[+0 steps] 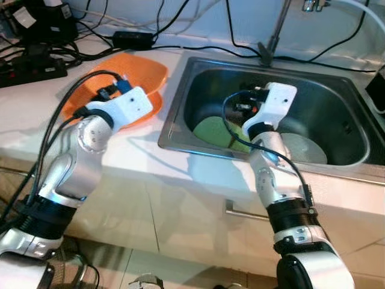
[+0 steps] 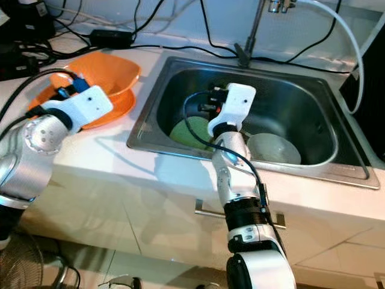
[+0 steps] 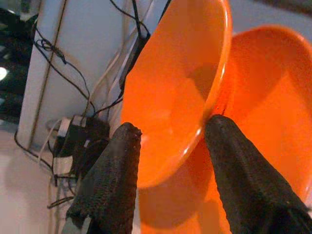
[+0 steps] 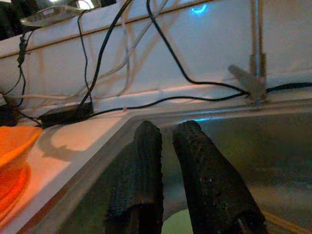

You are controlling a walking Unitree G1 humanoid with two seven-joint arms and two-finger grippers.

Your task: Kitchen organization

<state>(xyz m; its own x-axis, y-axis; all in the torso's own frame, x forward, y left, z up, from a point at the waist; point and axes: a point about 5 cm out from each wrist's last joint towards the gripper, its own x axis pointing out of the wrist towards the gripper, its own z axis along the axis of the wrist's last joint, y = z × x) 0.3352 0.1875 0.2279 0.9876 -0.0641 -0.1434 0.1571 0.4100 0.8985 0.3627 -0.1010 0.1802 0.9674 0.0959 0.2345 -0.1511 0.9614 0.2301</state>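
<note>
Bowl (image 3: 175, 92) rim sits between the left gripper (image 3: 170, 141) fingers, above an orange plate (image 3: 273, 107).

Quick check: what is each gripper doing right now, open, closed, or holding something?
Left gripper: open, fingers astride the orange bowl's rim.
Right gripper: nearly closed, empty, over the sink.

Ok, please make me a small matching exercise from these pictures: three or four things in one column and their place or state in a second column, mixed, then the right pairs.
Things:
1. orange bowl
2. green plate
3. right gripper
4. faucet

Places or states:
A. flat on the sink bottom
B. stands behind the sink
C. between the left gripper's open fingers, above an orange plate
D. fingers nearly together, holding nothing, over the sink

Pairs: 1-C, 2-A, 3-D, 4-B
</note>
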